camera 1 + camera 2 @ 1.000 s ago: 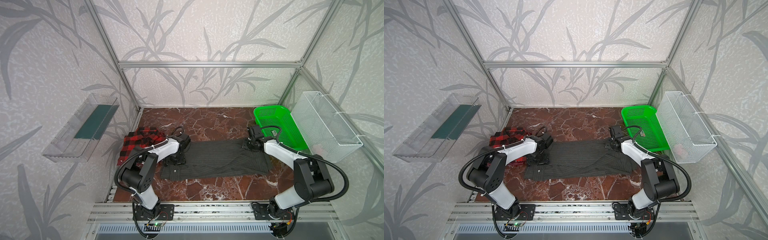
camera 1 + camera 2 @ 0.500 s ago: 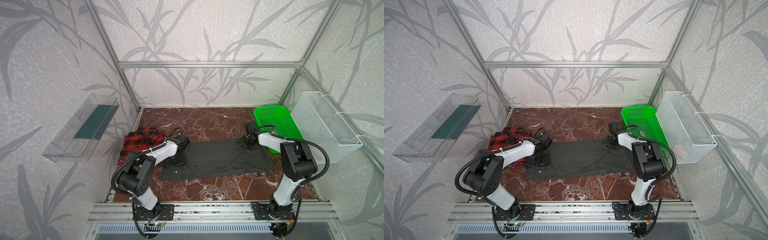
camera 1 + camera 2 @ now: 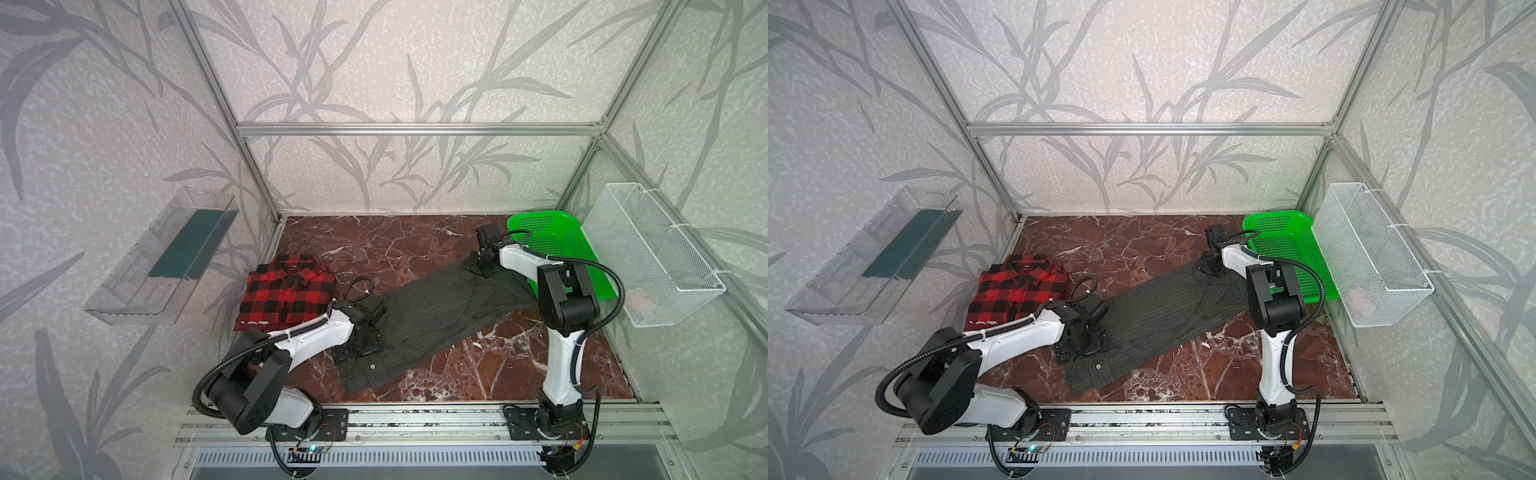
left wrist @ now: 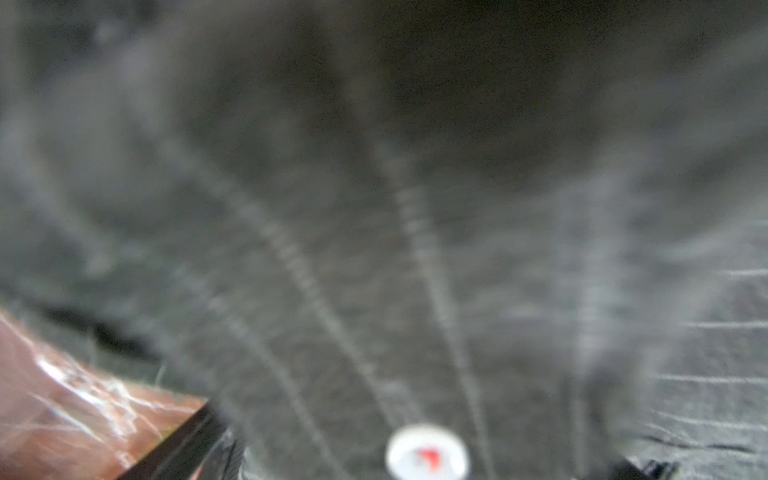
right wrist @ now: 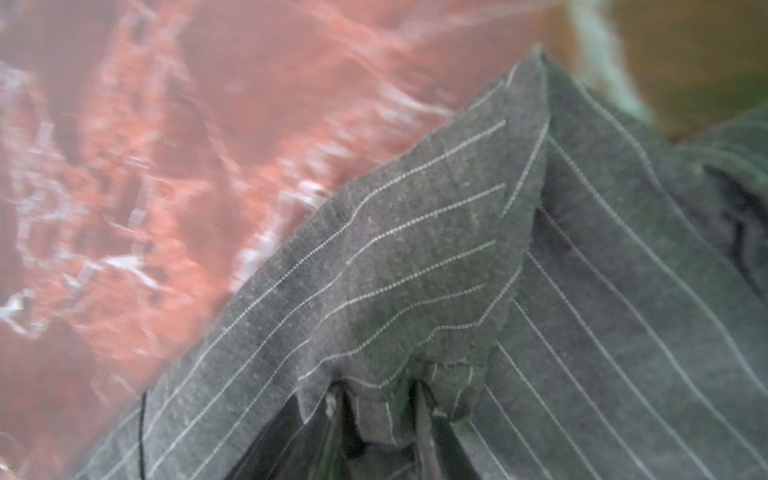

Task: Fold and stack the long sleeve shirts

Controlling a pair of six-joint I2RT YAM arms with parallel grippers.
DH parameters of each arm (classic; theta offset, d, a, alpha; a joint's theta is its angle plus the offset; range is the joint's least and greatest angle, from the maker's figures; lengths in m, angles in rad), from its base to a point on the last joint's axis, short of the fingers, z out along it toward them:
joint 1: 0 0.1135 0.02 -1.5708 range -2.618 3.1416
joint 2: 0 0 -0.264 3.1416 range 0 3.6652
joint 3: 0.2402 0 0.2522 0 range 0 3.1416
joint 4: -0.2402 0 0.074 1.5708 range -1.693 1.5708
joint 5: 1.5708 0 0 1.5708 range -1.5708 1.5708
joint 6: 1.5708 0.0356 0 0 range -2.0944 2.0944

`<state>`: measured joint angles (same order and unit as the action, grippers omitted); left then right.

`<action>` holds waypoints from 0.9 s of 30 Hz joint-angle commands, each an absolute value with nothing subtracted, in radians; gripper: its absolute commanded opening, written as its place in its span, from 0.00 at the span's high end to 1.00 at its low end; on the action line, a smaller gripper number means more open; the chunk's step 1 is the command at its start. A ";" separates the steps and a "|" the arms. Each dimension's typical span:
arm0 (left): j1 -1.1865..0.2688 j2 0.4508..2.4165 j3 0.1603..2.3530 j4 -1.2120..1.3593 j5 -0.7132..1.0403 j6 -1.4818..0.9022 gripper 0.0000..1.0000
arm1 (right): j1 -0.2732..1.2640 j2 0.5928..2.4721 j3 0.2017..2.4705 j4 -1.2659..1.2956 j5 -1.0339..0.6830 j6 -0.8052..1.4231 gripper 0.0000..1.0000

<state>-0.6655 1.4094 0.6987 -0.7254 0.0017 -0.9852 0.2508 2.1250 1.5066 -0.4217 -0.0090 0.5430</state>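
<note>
Pinched shut, the right gripper (image 5: 378, 409) holds a small bunched fold of the dark charcoal pinstriped button-up cloth shirt (image 3: 432, 320) at its far end, just beside the green plastic mesh basket (image 3: 557, 239). At the near end the left gripper (image 3: 361, 345) sits low on the cloth w/ jaws wide and a thick bunch clamped. A white button (image 4: 428, 455) shows between its fingers (image 4: 183, 444). The shirt lies as a long narrow strip, diagonal across the red-brown marble tabletop (image 3: 395, 245), not yet folded lengthwise. The red-and-black buffalo plaid shirt (image 3: 286, 291), already a neat folded rectangle, lies at the table's left, apart from the charcoal one.

Risks, imo:
- The pinch takes only a little cloth, so a lift could slip or raise just the top layer & open the fold.
- The left end is held too, so an uneven pull from the right could skew the whole strip.
- The cloth edge could snag the basket rim.

Views: only the right wrist view shows the pinch itself. In both top views the gripper body hides it, but they give the layout. The left wrist view, though blurred, shows the jaw spread, which the top views don't.
</note>
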 commanded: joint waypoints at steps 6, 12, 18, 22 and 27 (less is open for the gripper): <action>-0.915 1.384 0.669 -0.676 -0.011 -1.296 0.02 | 0.339 2.251 1.742 -0.574 -0.089 0.452 0.65; -0.986 1.297 0.737 -0.786 -0.061 -1.393 0.01 | 0.355 2.215 1.825 -0.669 -0.052 0.414 0.56; -0.992 1.123 0.755 -0.848 -0.074 -1.371 0.01 | 0.355 1.999 1.669 -0.624 -0.037 0.417 0.49; -0.979 1.064 0.831 -0.951 -0.209 -1.253 0.01 | 0.357 1.816 1.431 -0.500 -0.062 0.462 0.47; -0.876 1.087 0.852 -0.998 -0.224 -1.087 0.01 | 0.358 1.666 1.213 -0.434 -0.094 0.490 0.46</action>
<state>-0.9279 1.0725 0.8520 -0.9070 -0.1673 -1.2003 0.3557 1.7161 1.3037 -0.4915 -0.0658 0.4595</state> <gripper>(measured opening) 0.994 0.539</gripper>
